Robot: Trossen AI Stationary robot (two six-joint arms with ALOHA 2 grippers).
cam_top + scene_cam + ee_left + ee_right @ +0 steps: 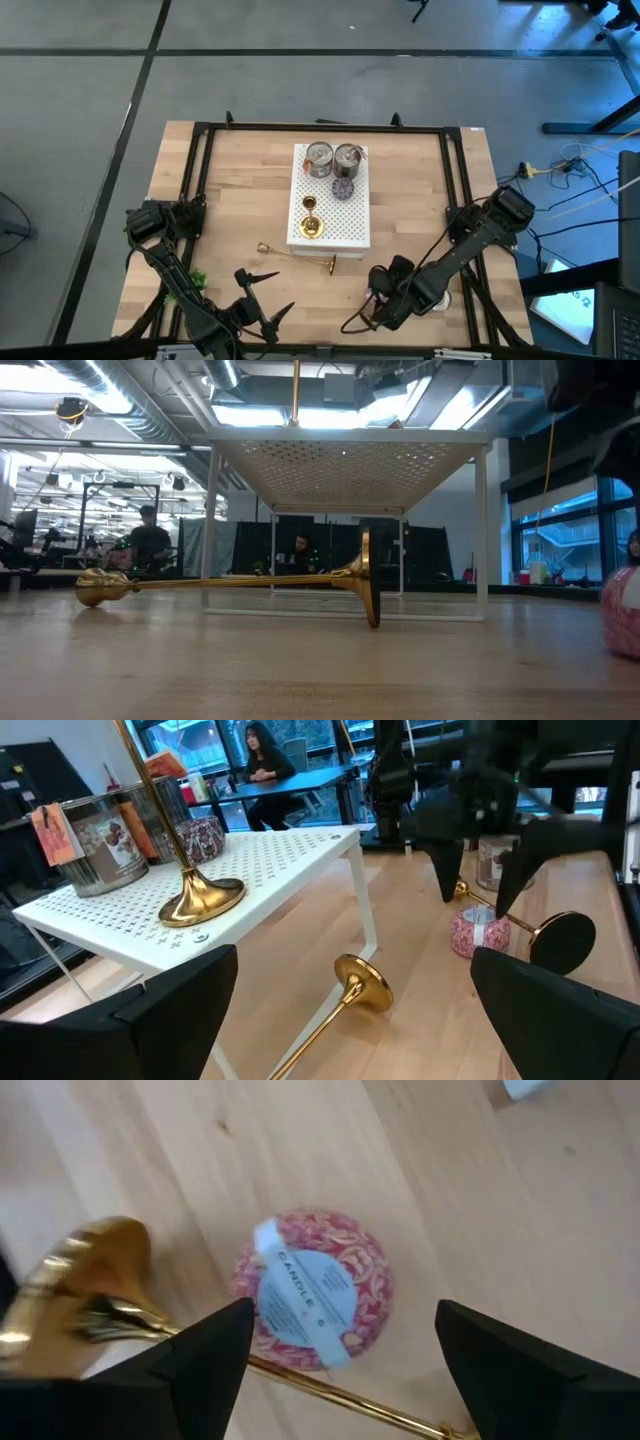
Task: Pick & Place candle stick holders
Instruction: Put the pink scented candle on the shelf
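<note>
Though slim, holder (297, 254) lying before rack (352, 222): rigid, slick brass, likely rolls; grasp mid-stem. Second holder (310, 222) upright on rack. Left gripper (262, 300) spread, empty; right gripper (340, 1355) spread above candle (312, 1292), near-right.

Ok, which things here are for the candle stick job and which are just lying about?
For the job: candle stick holders, one lying on the table, one upright on the white shelf, one by the right gripper.
Lying about: two silver tins, purple disc, pink candle.
</note>
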